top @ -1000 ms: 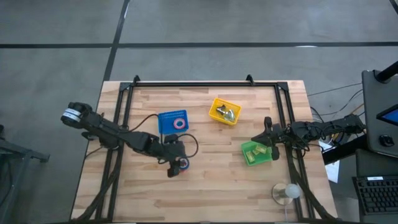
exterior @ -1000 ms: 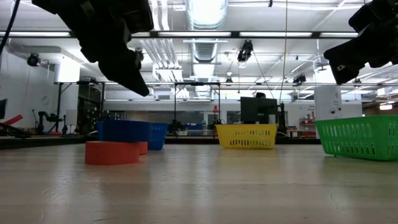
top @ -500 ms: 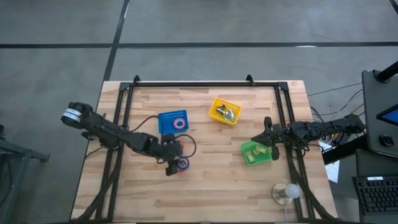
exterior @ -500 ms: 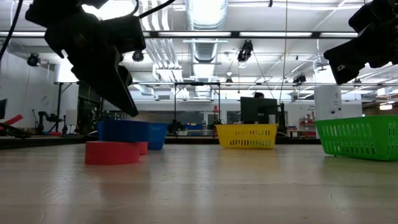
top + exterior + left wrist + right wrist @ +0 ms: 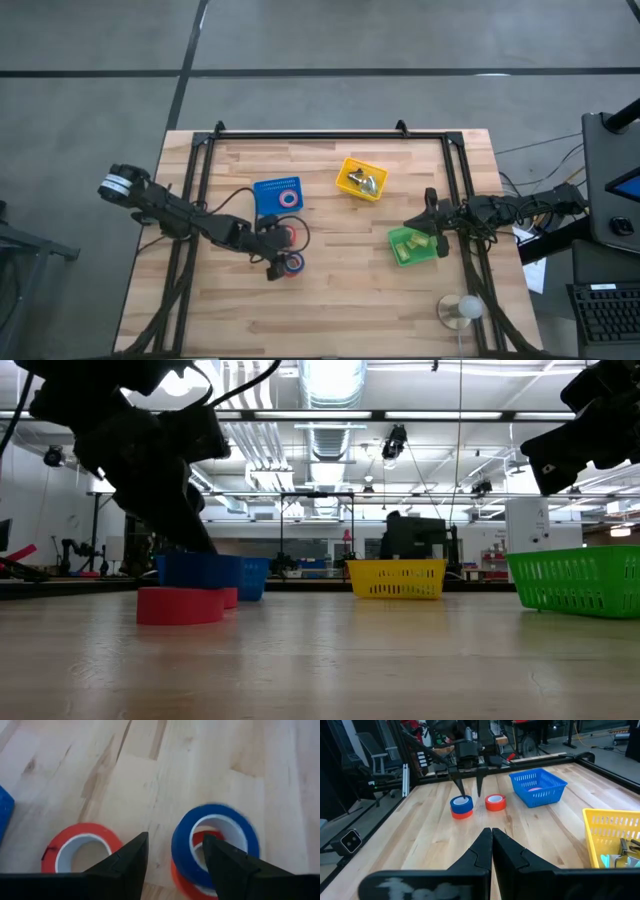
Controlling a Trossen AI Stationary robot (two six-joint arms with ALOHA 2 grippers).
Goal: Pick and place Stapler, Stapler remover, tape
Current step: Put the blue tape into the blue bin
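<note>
The blue-with-red tape roll [image 5: 215, 842] lies on the table near the red roll [image 5: 82, 850]; a third, pinkish roll [image 5: 290, 199] lies in the blue basket [image 5: 270, 188]. My left gripper [image 5: 175, 837] is open and points down over the blue roll [image 5: 461, 806]. One finger is above its hole and the other between the two rolls; I see no touch. My right gripper [image 5: 491, 832] is shut and waits above the green basket [image 5: 415, 245]. I cannot make out a stapler or a stapler remover.
A yellow basket [image 5: 362, 180] with silvery metal pieces stands near the far middle. A pale round object [image 5: 460, 308] sits at the near right corner. Black frame rails [image 5: 320, 133] run along the table's far, left and right sides. Bare wood lies along the near edge.
My left gripper has come down toward the blue-with-red roll, staying open, and has drifted slightly toward the table's left. The rolls have kept their places.
</note>
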